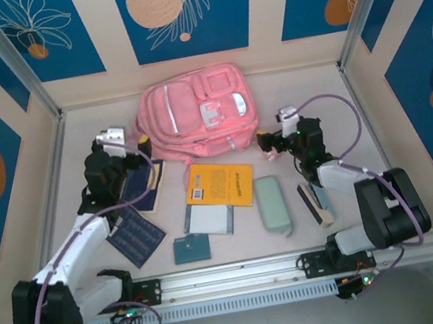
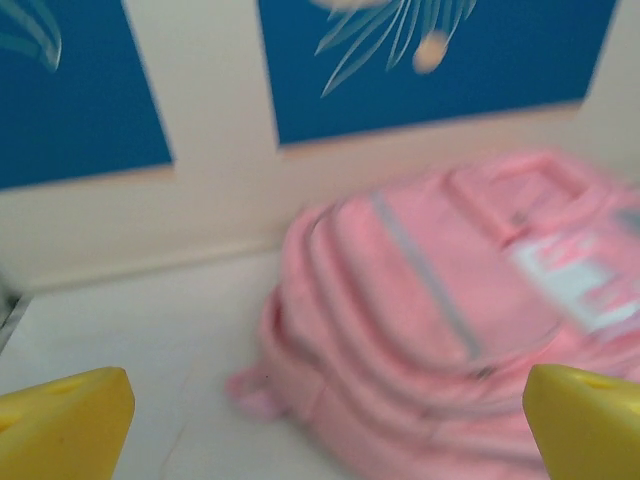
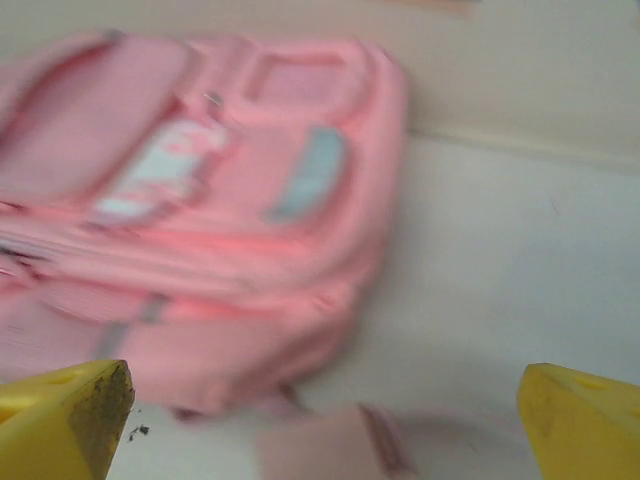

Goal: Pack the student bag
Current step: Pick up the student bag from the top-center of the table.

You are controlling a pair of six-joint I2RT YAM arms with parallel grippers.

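**A:** Where is the student bag (image 1: 197, 112)?

**B:** Far middle of the tabletop (image 1: 92, 119), close to the back wall (image 1: 186, 69). It lies flat with its pocket side up. The supplies lie in a loose row on the near side: orange book (image 1: 220, 184), mint pencil case (image 1: 272, 205), pale notebook (image 1: 209, 218) and dark blue pad (image 1: 135, 235). All of them are apart from the bag, and none is on it.

**A:** And the fingers?

**B:** The left fingers (image 2: 65, 415) are spread wide with nothing between them. The right fingers (image 3: 60, 415) are the same, wide and empty. In each wrist view the pink fabric sits between the yellow tips.

**A:** Why are they placed like that?

**B:** From above, one arm stands at each flank of the bag, left arm by the left edge and right arm by the near right corner. The left arm is partly over the dark blue books. My reading is that they are setting up to open the bag. Soft fabric needs one side pinned while the other works an opening, and two arms flanking it suits that. By the look of things, packing proper has not begun.

**A:** Is the bag open anywhere?

**B:** I cannot tell. Both wrist views are blurred, and the top view is too small to settle it.

**A:** What are the risks?

**B:** A limp bag on a smooth tabletop will probably slide or bunch when tugged. The back wall just behind it may serve as a stop. The supplies are flat and lie close together, so the thin ones may be awkward to lift later.
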